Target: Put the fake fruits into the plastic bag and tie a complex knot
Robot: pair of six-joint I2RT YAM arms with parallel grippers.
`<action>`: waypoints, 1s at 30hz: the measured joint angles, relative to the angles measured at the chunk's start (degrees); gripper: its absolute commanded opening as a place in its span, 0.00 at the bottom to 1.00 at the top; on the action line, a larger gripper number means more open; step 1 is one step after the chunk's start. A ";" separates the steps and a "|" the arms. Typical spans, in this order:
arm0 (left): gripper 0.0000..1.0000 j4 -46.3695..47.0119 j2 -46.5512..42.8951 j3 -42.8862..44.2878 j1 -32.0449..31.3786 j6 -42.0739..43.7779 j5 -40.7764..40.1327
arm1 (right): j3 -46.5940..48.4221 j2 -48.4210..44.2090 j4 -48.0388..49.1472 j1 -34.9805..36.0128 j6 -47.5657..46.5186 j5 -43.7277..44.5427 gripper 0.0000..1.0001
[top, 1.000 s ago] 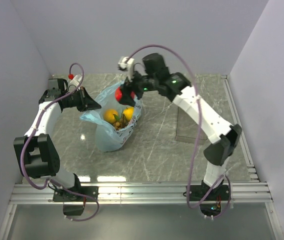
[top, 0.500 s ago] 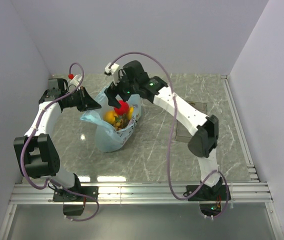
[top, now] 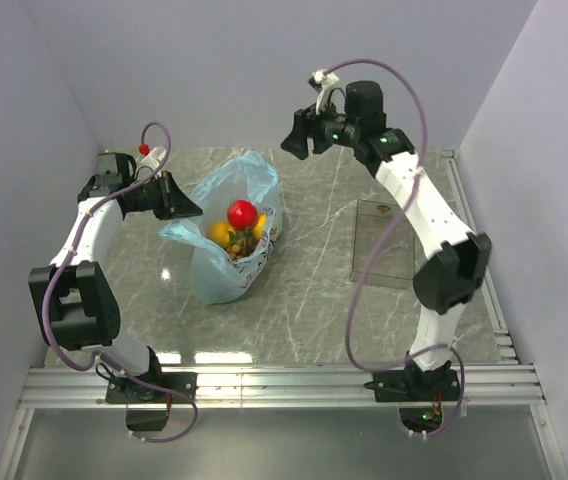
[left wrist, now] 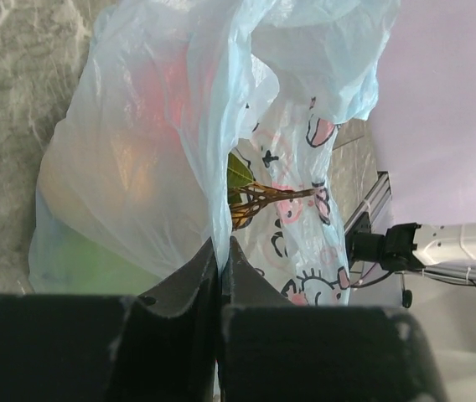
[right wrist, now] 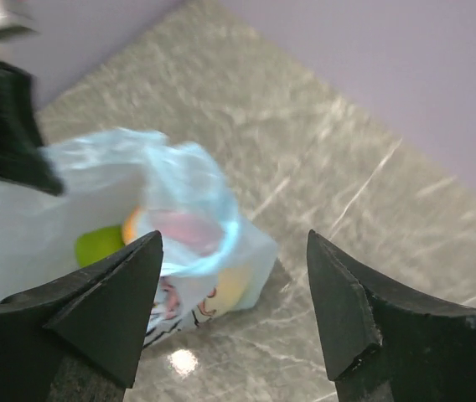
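Observation:
The light-blue plastic bag [top: 226,262] stands open on the table, left of centre. A red fruit [top: 241,212] lies on top inside it, with yellow-orange fruits [top: 223,234] and brown balls [top: 247,243] beside it. My left gripper [top: 186,209] is shut on the bag's left rim; its wrist view shows the film [left wrist: 221,188] pinched between the jaws. My right gripper [top: 299,140] is open and empty, raised behind and to the right of the bag. Its wrist view shows the bag [right wrist: 196,218], with the green apple [right wrist: 98,246] showing through it.
A clear rectangular tray [top: 384,243] lies on the table at the right, under the right arm. Lilac walls close the table on the left, back and right. A metal rail runs along the near edge.
My right gripper held the red fruit over the bag, let it go inside, then swung back to the right, open. The left gripper kept hold of the rim.

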 measured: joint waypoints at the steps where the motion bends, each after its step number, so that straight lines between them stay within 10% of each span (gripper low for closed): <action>1: 0.08 -0.22 0.20 0.02 0.00 0.15 0.02 | 0.24 1.90 -0.02 -0.79 0.76 -0.72 0.76; 22: 0.09 -1.49 4.46 3.26 -0.87 2.43 0.07 | 1.33 16.52 4.90 -0.66 15.98 -16.63 0.79; 27: 0.09 -1.16 4.68 3.26 -1.81 2.43 0.07 | 1.75 20.20 5.77 0.17 16.87 -15.15 0.71; 30: 0.09 -0.85 4.68 3.26 -2.43 2.38 0.04 | 2.47 22.05 6.03 0.42 17.31 -14.45 0.46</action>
